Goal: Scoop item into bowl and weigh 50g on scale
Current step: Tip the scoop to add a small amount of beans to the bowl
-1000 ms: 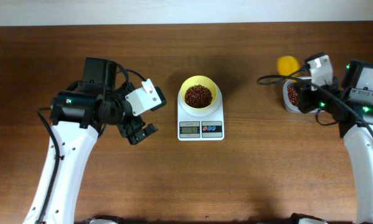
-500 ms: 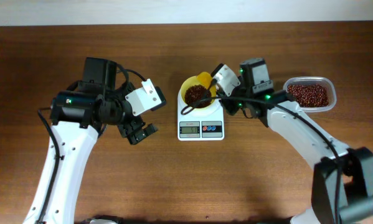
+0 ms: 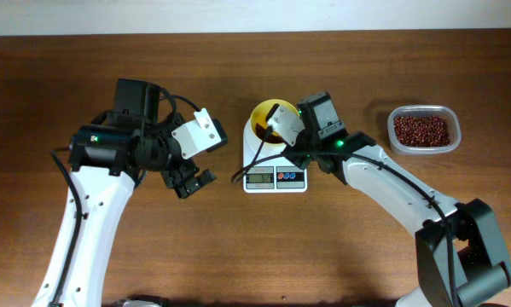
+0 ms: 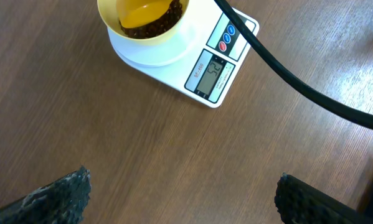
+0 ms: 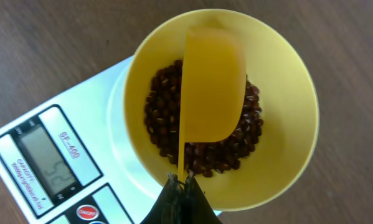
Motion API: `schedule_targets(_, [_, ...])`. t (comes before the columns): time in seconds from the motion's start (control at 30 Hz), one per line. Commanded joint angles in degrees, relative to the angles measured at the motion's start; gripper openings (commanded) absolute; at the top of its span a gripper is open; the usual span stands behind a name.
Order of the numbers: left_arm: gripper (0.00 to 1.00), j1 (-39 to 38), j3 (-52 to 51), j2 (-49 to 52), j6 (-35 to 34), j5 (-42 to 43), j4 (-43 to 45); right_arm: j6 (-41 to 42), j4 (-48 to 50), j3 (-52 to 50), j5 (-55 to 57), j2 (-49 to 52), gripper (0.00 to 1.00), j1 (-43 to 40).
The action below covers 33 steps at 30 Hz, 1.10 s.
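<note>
You're at the pour: your right gripper (image 5: pixel 181 186) is clamped on the yellow scoop (image 5: pixel 211 87), held tipped over the beans (image 5: pixel 161 118) in the bowl (image 5: pixel 286 81) on the scale (image 4: pixel 174 68), mid-tabletop toward the far edge. Your left gripper (image 4: pixel 183 196) hangs wide apart, empty. Next, check the display before taking more from the tub (image 3: pixel 422 150).

Bowl (image 5: pixel 292 106) mouth blocked. My right gripper (image 5: pixel 180 186) hangs over it, pinching the yellow scoop (image 5: pixel 214 81), which tilts inside above the beans (image 5: pixel 161 112). My right arm and its black cable (image 4: pixel 286 70) cross over the scale (image 3: pixel 276 177). Bare counter (image 3: pixel 238 256) lies between the scale and my left gripper (image 3: pixel 195 183), jaws spread wide. Tub (image 3: pixel 423 151) sits well apart at far right, uncovered from above.
</note>
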Motion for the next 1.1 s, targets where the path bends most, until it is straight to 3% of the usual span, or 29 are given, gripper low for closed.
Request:
schedule_targets(0.0, [0.99,0.1,-0.1,-0.3,-0.6,0.2,0.1,-4.6,1.7,0.7,1.9,0.2,0.04,0.2])
schedule_targets(0.1, [0.99,0.1,-0.1,-0.3,-0.6,0.2,0.1,-6.3,2.8,0.7,7.9,-0.4,0.04,0.0])
schedule_targets(0.43, [0.99,0.1,-0.1,-0.3,-0.6,0.2,0.1,-5.9,-1.4,0.7,5.3,1.3,0.04,0.0])
schedule_targets(0.77, [0.99,0.1,-0.1,-0.3,-0.6,0.2,0.1,11.3,-1.2,4.0,0.9,1.3,0.04,-0.1])
schedule_targets(0.9, [0.99,0.1,-0.1,-0.3,-0.6,0.2,0.1,15.8,-2.0,4.0,-9.9,1.3,0.04,-4.3])
schedule_targets(0.97, [0.99,0.1,-0.1,-0.3,-0.6,0.2,0.1,22.6,-2.0,4.0,-13.7,1.3,0.04,-6.6])
schedule_targets(1.0, [0.99,0.1,-0.1,-0.3,-0.6,0.2,0.1,23.2,-2.0,4.0,-18.9,1.3,0.04,-8.3])
schedule_targets(1.07, [0.99,0.1,-0.1,-0.3,-0.6,0.2,0.1,22.3,-2.0,4.0,-17.9,1.3,0.04,-8.9])
